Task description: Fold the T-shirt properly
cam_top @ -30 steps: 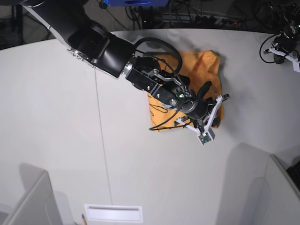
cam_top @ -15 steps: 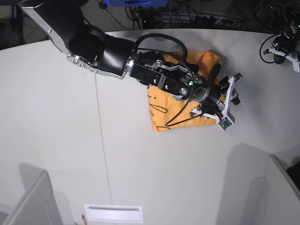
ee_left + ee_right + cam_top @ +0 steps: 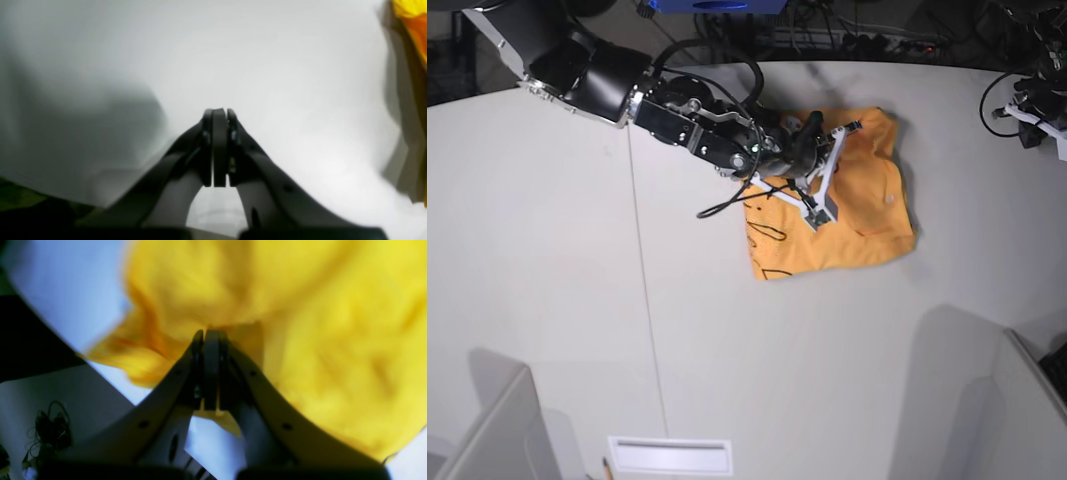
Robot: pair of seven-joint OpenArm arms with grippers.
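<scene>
Pale grey counter point(image 3: 547, 300) with a curved far edge and a thin seam line point(image 3: 642, 290). Behind it, tangled black cables point(image 3: 867, 40) on dark floor. Grey panels point(image 3: 487, 430) at the near corners.

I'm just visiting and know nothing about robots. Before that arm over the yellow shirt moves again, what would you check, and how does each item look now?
1. T-shirt lies in a compact folded block on the table: ok.
2. Edges tidy: not ok, the far corner looks bunched.
3. Right gripper jaws closed: ok.
4. Cloth pinched between its jaws: cannot tell; the wrist view is blurred.
5. Left gripper closed, empty, over bare table: ok.
6. Left arm away from the shirt: ok.
</scene>
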